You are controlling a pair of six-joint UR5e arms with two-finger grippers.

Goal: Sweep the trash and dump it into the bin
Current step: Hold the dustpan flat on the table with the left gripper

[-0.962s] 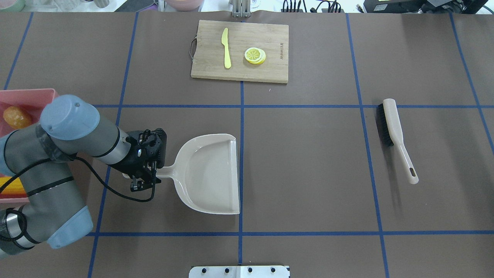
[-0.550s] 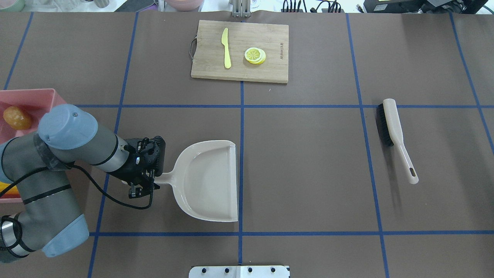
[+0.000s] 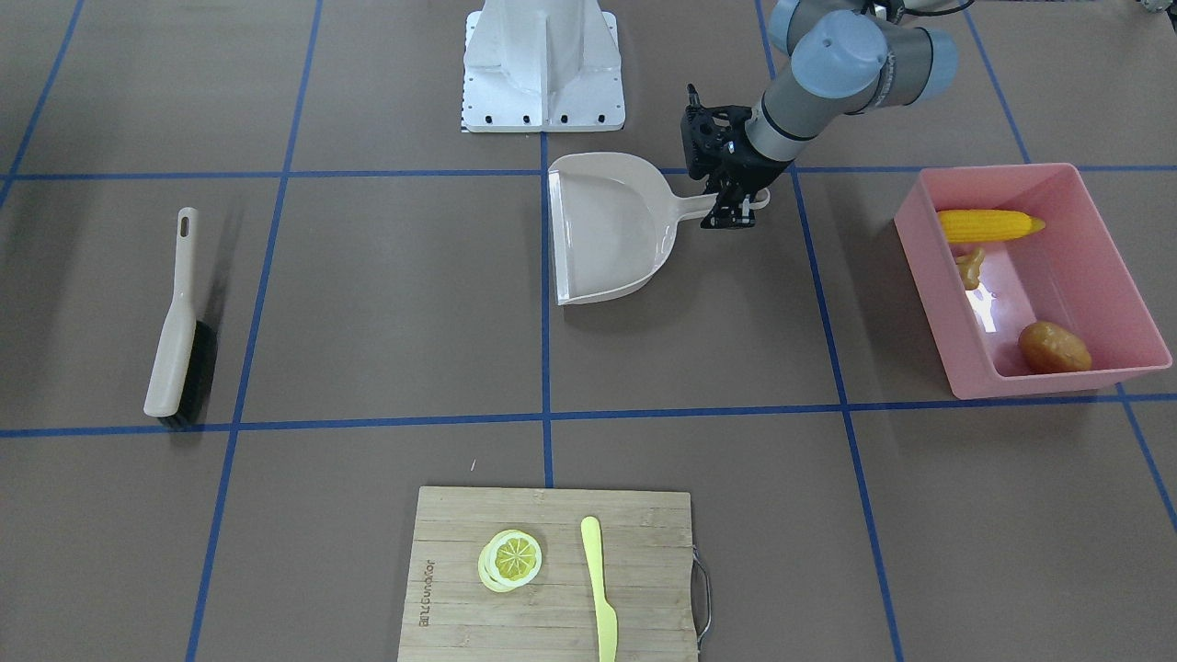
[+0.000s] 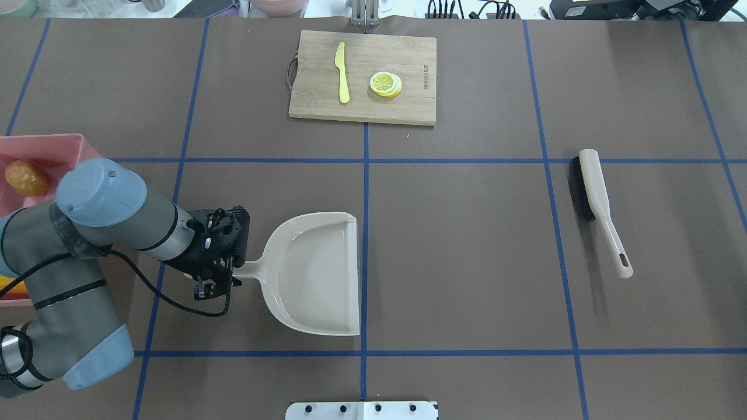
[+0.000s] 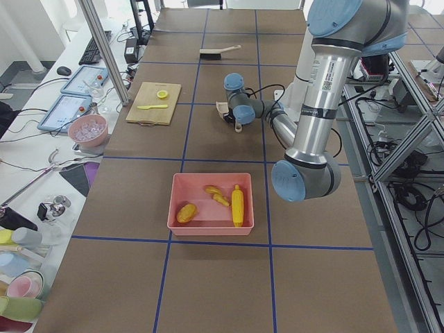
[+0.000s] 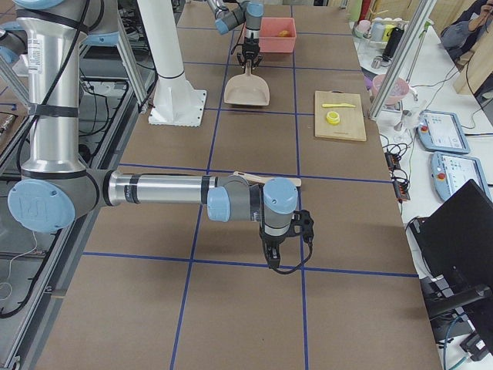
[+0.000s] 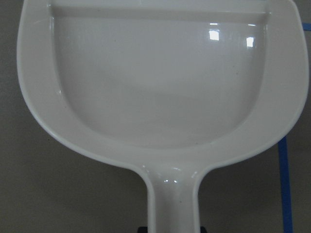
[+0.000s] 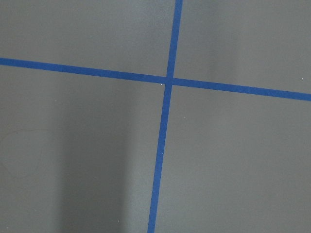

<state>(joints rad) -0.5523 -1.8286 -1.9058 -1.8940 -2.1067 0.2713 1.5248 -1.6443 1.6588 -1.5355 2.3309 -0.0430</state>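
Observation:
The pink bin (image 3: 998,169) stands at the table's left end and holds the yellow corn cob (image 3: 988,224), the tan ginger root (image 3: 970,267) and the brown potato (image 3: 1054,348). The overhead view shows only a corner of the bin (image 4: 52,140) and the potato (image 4: 25,178). My left gripper (image 4: 229,272) is shut on the handle of the empty beige dustpan (image 4: 315,274), which is held above the table near its middle. The left wrist view shows the bare dustpan (image 7: 160,87). My right gripper (image 6: 272,258) hangs over bare table; I cannot tell whether it is open.
A beige brush (image 4: 598,204) lies on the right side of the table. A wooden cutting board (image 4: 408,58) at the far middle holds a yellow knife (image 4: 342,73) and a lemon slice (image 4: 385,83). Blue tape lines cross the brown tabletop.
My left gripper and the dustpan have shifted a little toward the robot's side of the table. In the last half second they have hardly moved. The brush has not moved.

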